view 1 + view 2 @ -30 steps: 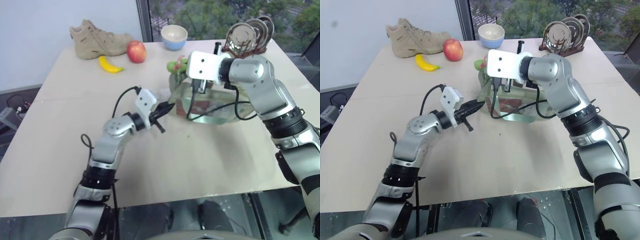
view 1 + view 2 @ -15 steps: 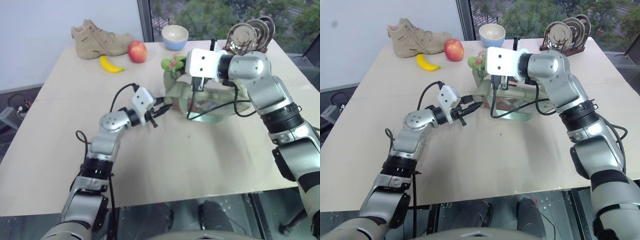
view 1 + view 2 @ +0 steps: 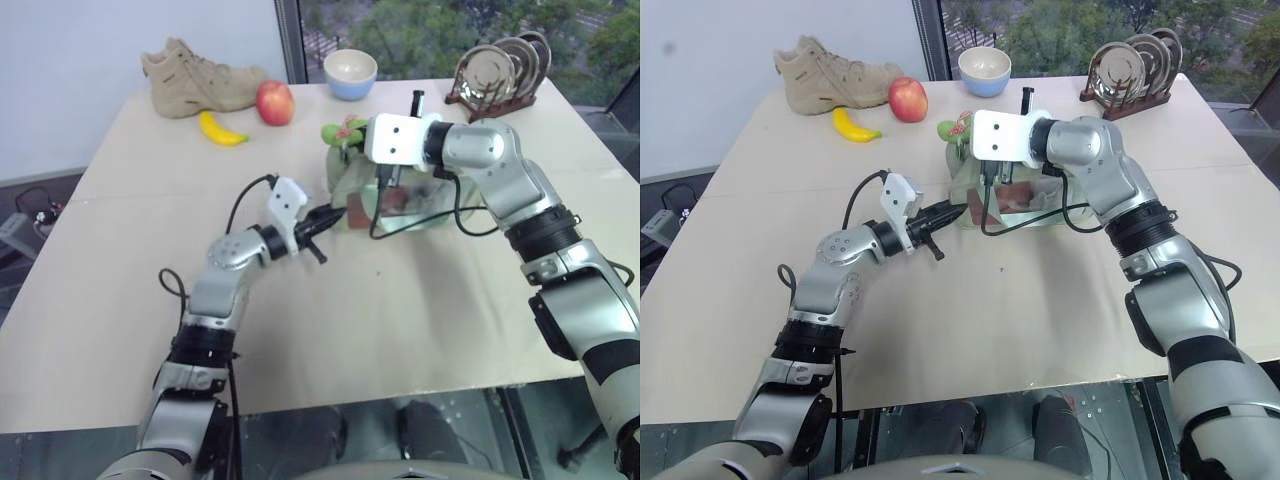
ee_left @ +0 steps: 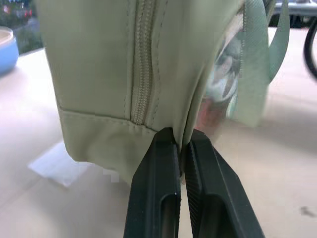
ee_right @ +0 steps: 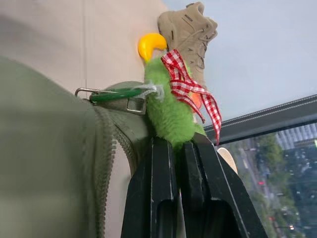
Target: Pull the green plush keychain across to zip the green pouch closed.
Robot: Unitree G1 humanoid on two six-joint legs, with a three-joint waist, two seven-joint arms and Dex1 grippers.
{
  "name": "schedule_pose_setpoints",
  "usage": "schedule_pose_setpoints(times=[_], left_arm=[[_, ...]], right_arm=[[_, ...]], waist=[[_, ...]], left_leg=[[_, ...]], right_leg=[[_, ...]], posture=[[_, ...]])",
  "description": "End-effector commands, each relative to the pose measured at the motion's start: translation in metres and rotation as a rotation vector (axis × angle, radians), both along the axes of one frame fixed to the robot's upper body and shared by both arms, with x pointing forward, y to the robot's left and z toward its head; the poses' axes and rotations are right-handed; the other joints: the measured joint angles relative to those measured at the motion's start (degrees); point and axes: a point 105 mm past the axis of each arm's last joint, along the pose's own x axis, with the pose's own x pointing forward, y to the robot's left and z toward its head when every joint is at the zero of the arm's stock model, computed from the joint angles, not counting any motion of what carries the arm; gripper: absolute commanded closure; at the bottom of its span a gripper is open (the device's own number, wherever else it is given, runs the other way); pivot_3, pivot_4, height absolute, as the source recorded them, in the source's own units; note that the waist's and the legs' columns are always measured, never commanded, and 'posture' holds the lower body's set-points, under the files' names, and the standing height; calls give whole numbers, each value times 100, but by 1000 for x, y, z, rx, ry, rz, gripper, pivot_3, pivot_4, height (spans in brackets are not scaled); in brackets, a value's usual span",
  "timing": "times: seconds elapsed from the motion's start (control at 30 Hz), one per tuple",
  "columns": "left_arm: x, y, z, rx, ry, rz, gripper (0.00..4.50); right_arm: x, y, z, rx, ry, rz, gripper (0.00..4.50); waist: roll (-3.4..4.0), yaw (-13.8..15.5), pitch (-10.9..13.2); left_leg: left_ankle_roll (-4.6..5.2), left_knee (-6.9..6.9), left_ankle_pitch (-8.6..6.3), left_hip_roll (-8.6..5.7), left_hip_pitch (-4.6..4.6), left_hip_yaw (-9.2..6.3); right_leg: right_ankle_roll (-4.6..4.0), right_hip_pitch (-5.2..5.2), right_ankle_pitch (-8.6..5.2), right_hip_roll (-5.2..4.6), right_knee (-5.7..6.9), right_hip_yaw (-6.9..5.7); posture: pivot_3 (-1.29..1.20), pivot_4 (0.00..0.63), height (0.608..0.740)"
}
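A: Listing item one: green plush keychain (image 5: pixel 168 111), red gingham bow, at the far-left top corner of the green pouch (image 3: pixel 372 196), mid-table; right gripper (image 5: pixel 180 144) clamped on it.

B: Item two, left gripper (image 4: pixel 182 144)?

A: Pinched tight on the pouch's near-left end fabric. Far left: boot (image 3: pixel 200 78), apple (image 3: pixel 273 102), banana (image 3: pixel 220 130).

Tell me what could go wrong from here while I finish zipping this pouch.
1. The right gripper pinches only the fuzzy end of the plush keychain; a harder pull could slip it free or strain the thin loop and clip joining it to the zipper.
2. The left gripper holds just a thin fold at the pouch's corner; that fabric may slide out.
3. The pouch could then drag across the table instead of zipping.
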Motion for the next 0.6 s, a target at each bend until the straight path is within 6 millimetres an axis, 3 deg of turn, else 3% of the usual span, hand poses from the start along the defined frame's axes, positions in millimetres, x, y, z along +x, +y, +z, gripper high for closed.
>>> schedule_pose_setpoints(times=[0.03,0.17,0.33,0.5,0.6], left_arm=[[-8,-6,9,-49,50,5,4414],[-5,-3,1,-44,153,82,4414],[1,0,-2,-60,222,149,4414],[4,-3,-3,-63,238,158,4414],[5,-5,-3,-56,235,145,4414]], right_arm=[[-1,-1,30,41,-127,-28,4500],[2,-11,52,58,-261,-133,4500],[-8,-13,74,101,-385,-192,4500],[-18,-12,68,71,-431,-202,4500],[-16,-12,52,128,-238,-186,4500]], waist=[[0,2,0],[1,3,0],[1,2,0],[1,7,0],[0,7,0]], left_leg=[[0,0,0,0,0,0],[0,1,0,0,0,0],[0,1,0,1,0,2],[-1,1,0,0,-1,2],[-1,2,0,0,0,3]], right_leg=[[0,0,0,3,0,0],[0,0,0,7,0,-1],[0,0,0,4,-2,1],[0,0,0,3,-2,1],[0,1,0,2,-2,3]], posture=[[0,150,740],[0,150,740],[0,150,740],[0,150,740],[0,150,740]])
